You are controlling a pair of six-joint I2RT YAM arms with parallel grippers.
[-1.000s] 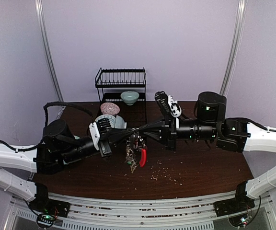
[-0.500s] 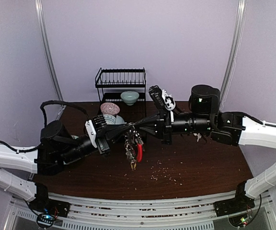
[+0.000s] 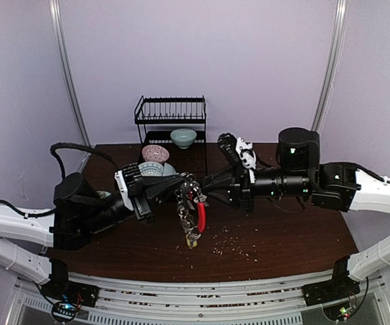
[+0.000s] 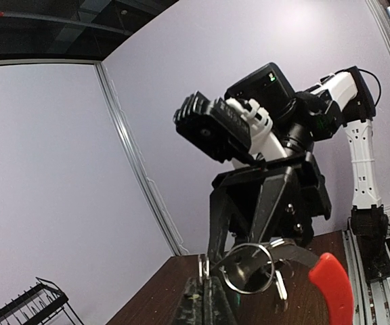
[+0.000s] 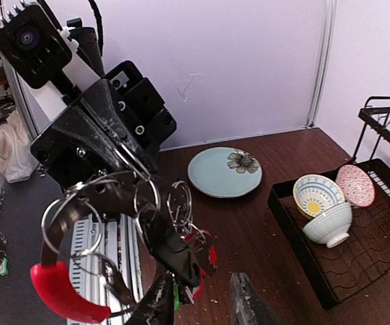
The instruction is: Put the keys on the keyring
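Two grippers meet in mid-air over the table (image 3: 283,237). The left gripper (image 3: 183,181) is clamped tight on the keyring (image 3: 189,202), pinching one of its thin wire loops. In its own wrist view its fingers (image 4: 196,305) rise from the bottom edge pressed together, largely cut off, and the red clip (image 3: 201,218) runs out of frame at the lower right.

The bunch (image 3: 185,211) hangs below the loops, clear of the tabletop. Its tags and blades overlap too much to count, and a yellowish piece (image 3: 193,238) dangles lowest.

The right gripper (image 3: 210,184) faces the ring from the other side with its fingers (image 5: 244,303) parted. Only their tips reach into the right wrist view, and I cannot tell whether the left-hand one touches the dangling bunch. Loose keys cannot be picked out among the pale specks (image 3: 232,244) on the wood.
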